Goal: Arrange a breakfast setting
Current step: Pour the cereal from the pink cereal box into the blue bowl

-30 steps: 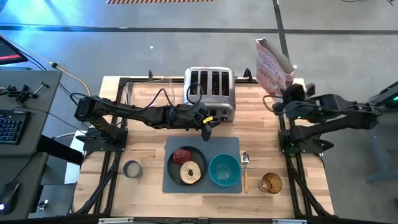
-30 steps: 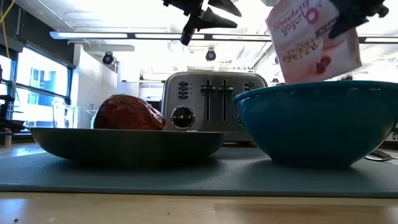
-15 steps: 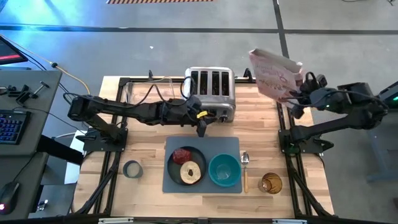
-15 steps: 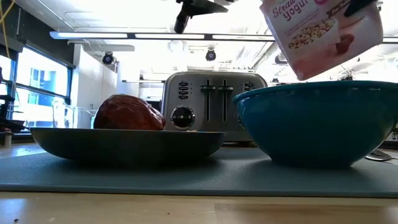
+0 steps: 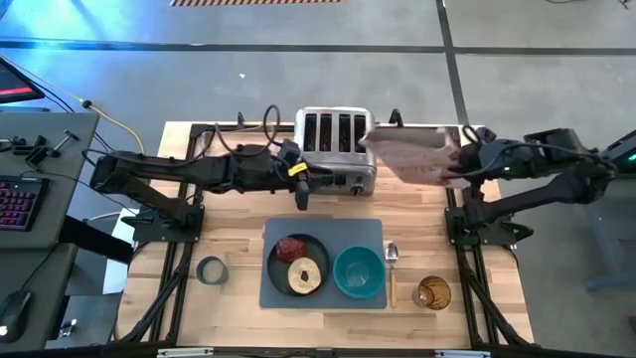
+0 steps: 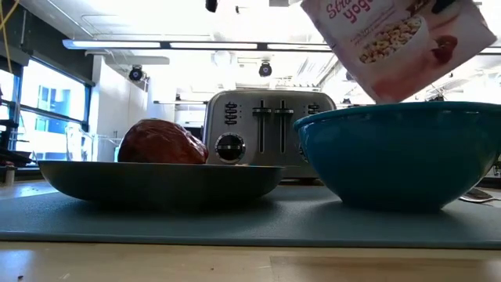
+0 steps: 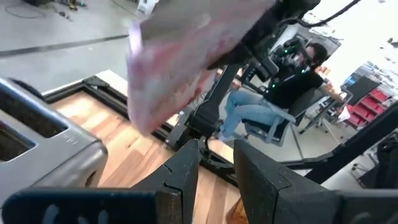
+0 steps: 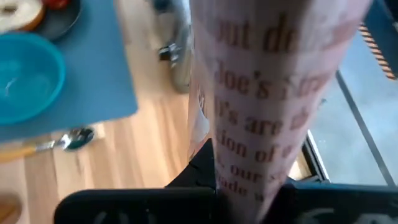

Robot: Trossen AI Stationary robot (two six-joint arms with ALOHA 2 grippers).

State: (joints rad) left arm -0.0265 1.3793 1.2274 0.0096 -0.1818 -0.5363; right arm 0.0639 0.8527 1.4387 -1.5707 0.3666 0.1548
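The right claw (image 5: 459, 165) is gripping the pink-and-white cereal bag (image 5: 412, 156), carrying it tipped almost flat in the air beside the toaster (image 5: 336, 146), well apart from the teal bowl (image 5: 359, 271). The bowl is sitting on the grey mat (image 5: 373, 237), next to the dark plate (image 5: 278, 266) bearing the bagel ring (image 5: 306, 275) and red food lump (image 5: 291, 248). The left claw (image 5: 302, 197) is hanging narrowly parted, holding nothing, in front of the toaster. Tilted this far from the bowl, the bag is likely risking cereal spilling onto the desk (image 5: 229, 199).
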